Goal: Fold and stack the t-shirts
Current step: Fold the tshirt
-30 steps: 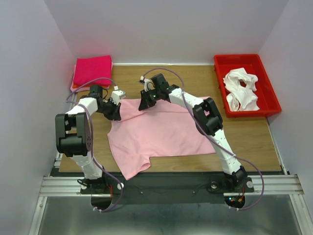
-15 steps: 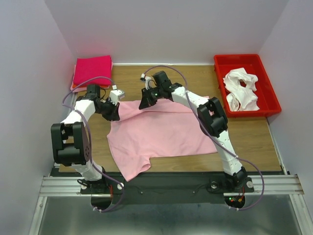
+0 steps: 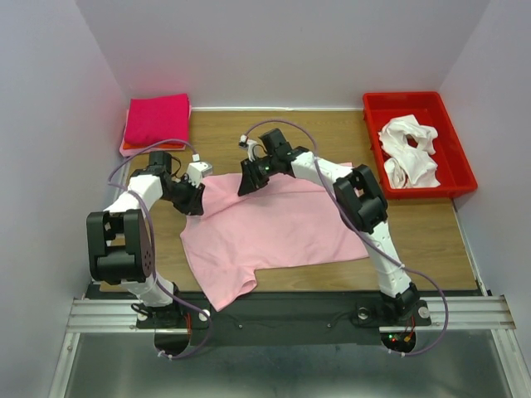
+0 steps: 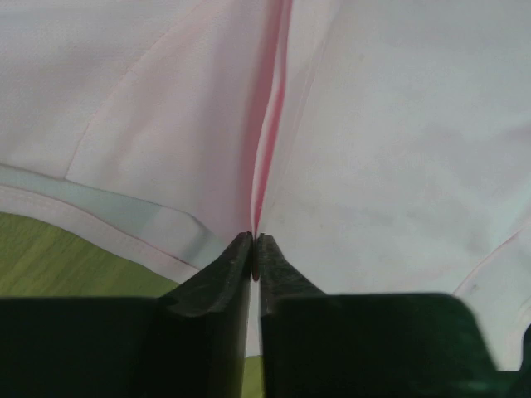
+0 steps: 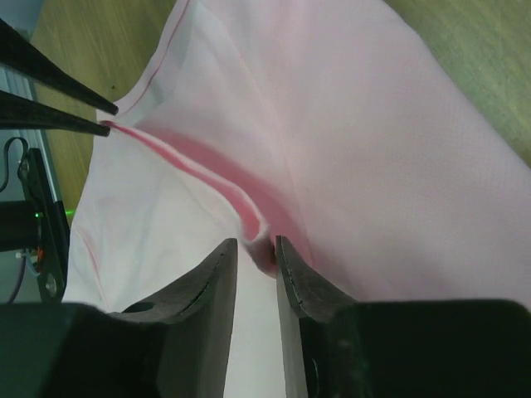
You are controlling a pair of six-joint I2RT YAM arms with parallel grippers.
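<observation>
- Wooden table (image 3: 415, 240) between pale walls, with a red bin (image 3: 402, 96) at its far right corner holding crumpled white shirts (image 3: 408, 149).
- Left of the bin, mid-table, a pink shirt (image 3: 274, 232) lies spread almost flat, one sleeve trailing toward the near edge.
- Far left of the bin, at the opposite back corner, sits a folded magenta shirt (image 3: 156, 118).
- Left gripper (image 4: 253, 240) is at the pink shirt's far corner, the one farthest from the bin. Its fingers are pressed together on a ridge of cloth that rises from the tips.
- Right gripper (image 5: 255, 245) is on a ridge some way in from the far edge, nearer the bin. Its fingers are nearly closed with a pink fold pinched between them.
- I judge the cloth thin, light and limp. It puckers at both pinches and will sag between them, so it won't hold a line by itself.
- Best holds look to be the hems and corners, taking both layers. Lifting evenly should keep the span taut.
</observation>
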